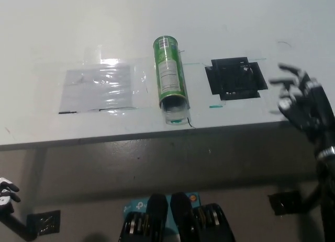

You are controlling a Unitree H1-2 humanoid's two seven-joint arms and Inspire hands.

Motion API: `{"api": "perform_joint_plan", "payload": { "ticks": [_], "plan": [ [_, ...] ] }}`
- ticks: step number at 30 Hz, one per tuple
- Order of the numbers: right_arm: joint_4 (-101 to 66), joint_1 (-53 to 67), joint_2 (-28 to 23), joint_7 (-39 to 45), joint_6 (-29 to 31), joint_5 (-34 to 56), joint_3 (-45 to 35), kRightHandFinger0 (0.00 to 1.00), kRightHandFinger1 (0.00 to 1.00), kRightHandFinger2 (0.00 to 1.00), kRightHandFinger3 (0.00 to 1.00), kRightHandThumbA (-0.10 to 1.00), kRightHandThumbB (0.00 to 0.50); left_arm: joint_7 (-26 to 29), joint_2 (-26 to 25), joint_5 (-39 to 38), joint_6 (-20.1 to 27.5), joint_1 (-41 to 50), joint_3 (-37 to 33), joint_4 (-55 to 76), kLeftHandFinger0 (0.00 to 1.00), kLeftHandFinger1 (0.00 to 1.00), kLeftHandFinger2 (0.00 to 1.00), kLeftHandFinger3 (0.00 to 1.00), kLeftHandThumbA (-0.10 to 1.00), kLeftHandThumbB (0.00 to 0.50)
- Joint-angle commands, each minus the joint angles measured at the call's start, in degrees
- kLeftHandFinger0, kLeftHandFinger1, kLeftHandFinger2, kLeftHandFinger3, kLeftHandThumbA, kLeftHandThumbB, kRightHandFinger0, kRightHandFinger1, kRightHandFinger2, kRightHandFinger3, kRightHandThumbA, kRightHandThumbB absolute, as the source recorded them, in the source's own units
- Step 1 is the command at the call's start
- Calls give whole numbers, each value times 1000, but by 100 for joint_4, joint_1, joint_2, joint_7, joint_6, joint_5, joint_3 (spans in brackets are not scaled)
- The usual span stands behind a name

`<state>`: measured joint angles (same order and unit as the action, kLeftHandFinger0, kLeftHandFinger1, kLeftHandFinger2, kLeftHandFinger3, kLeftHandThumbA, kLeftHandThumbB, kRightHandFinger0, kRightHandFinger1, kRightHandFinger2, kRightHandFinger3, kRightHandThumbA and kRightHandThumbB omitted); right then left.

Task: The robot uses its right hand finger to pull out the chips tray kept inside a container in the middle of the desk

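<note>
Hovering right hand [301, 101], fingers spread and empty, sits well right of the green chips can [169, 73].
Can lies mid-tabletop [157, 17], long axis front-to-back, open mouth and clear tray [174, 116] at the near edge; white left hand [6, 189] rests low, far off.

Pale grey desk [78, 22], dull brownish floor [104, 169] below its front edge, glare on clear plastic sheet [99, 88]

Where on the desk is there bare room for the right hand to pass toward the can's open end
Bare desk lies behind the green can and along the near edge, between the can's mouth and the black taped square. The right hand hovers right of that square. The clear plastic sheet fills the left.
</note>
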<state>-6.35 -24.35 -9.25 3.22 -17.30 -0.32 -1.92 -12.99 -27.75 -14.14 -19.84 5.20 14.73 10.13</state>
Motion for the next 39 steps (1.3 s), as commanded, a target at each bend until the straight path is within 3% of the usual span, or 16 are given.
{"api": "perform_joint_plan", "payload": {
  "ticks": [1,3,5,7,11,12,14,23,25,34,36,39],
  "plan": [
    [-105,-439,-80,259,-13,15,196,32,64,581,809,-100,170,-79,-123,-76,-68,-52,38,186,248,257,344,657,-100,5],
    [32,-567,-136,346,112,-116,401,16,66,591,821,-100,168,-73,-132,-43,-59,-38,27,198,250,259,347,662,-100,5],
    [111,-664,-88,344,87,-147,504,0,2,582,810,-100,181,-77,-139,-28,-42,-40,21,182,247,257,345,666,-100,2],
    [302,-752,-51,380,212,-166,645,0,13,584,809,-100,178,-83,-132,-43,-21,-47,29,147,243,259,341,660,-100,22],
    [756,-882,19,508,351,-198,930,19,55,601,797,-100,192,-73,-161,-2,-61,-51,14,198,266,282,364,659,-100,14],
    [923,-915,28,519,466,-239,1002,1,26,602,804,-100,172,-47,-150,-12,-137,-54,24,224,267,284,366,658,-100,17],
    [1060,-924,44,518,543,-250,1062,0,15,605,807,-100,177,-72,-187,5,-118,-52,16,239,271,285,368,659,-100,14],
    [1954,-1319,85,545,1081,-648,1529,29,96,603,801,-100,170,-125,-234,-29,-112,-28,45,276,271,283,345,654,-100,15],
    [2102,-1448,153,534,1211,-681,1586,1,69,605,801,-100,173,-132,-241,-12,-102,-30,37,267,238,258,327,644,-100,22],
    [2213,-1722,232,573,1472,-851,1771,11,96,627,828,-100,164,-149,-266,69,-98,-36,20,255,276,290,343,641,-100,35],
    [2271,-1742,251,541,1595,-894,1775,0,36,614,823,-100,168,-157,-255,16,-128,-18,53,275,259,272,337,635,-100,31],
    [2249,-1745,226,582,1566,-967,1796,52,130,625,829,-100,158,-147,-239,4,-149,-13,67,303,245,260,325,636,-100,31]
  ]
}}
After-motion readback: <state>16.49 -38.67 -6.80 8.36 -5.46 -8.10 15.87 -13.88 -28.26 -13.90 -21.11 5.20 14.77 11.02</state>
